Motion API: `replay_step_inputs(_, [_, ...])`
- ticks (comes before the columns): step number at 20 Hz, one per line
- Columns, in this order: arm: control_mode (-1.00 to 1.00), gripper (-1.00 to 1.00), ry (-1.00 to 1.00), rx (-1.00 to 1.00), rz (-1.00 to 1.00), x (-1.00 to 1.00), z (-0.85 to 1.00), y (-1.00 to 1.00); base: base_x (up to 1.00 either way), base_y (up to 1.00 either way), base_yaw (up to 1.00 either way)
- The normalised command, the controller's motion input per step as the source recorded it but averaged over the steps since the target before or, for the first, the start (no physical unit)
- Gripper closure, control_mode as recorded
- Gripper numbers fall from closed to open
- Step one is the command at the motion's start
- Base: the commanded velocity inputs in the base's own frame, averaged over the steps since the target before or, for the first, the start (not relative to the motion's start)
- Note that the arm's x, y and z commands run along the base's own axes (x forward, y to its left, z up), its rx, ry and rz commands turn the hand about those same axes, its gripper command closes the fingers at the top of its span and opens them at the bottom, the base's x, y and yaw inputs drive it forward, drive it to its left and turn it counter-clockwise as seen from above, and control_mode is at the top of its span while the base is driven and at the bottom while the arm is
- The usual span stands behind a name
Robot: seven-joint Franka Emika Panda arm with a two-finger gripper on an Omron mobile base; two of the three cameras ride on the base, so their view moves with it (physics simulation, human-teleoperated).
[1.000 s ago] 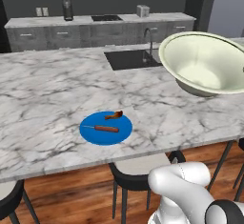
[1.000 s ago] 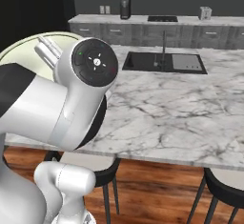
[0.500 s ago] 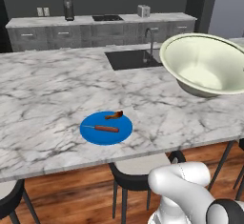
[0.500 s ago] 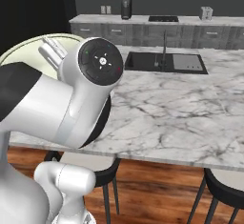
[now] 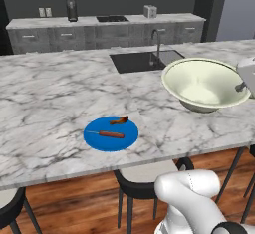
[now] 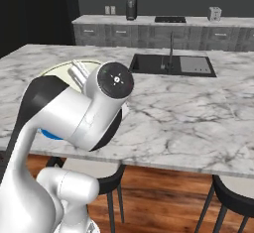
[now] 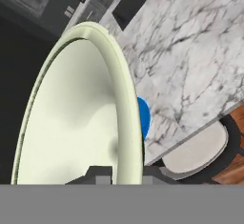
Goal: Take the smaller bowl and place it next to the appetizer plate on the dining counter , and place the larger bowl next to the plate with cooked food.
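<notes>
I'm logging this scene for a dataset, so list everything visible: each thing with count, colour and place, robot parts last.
larger bowl: one, cream to pale green, held tilted above the right part of the island.
plate with cooked food: one, bright blue with brown strips, near the island's front edge, left of the bowl.
dining counter: one, white grey-veined marble, across the middle.
sink: one, black, inset in the island, with a tap.
back counter: one, marble top on grey drawers, along the far wall; small dark and pale appliances stand on it.
stools: several, dark with pale seats, under the overhang.
gripper: one, dark fingers shut on the bowl's rim.
</notes>
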Motion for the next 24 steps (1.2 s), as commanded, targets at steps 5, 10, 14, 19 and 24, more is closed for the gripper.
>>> replay_step_inputs(5, [-1.00, 1.00, 0.15, 0.01, 0.00, 0.16, -0.45, 0.00, 0.00, 0.00, 0.00])
replay_step_inputs(10, [-1.00, 1.00, 0.01, 0.00, -0.01, 0.25, -0.44, 0.00, 0.00, 0.00, 0.00])
replay_step_inputs(14, [-1.00, 1.00, 0.00, 0.00, -0.03, 0.35, -0.47, -0.08, 0.00, 0.00, 0.00])
replay_step_inputs(19, [-1.00, 1.00, 0.01, 0.00, -0.05, 0.42, -0.42, -0.02, 0.00, 0.00, 0.00])
replay_step_inputs(24, [-1.00, 1.00, 0.07, 0.00, -0.04, 0.48, -0.34, 0.00, 0.00, 0.00, 0.00])
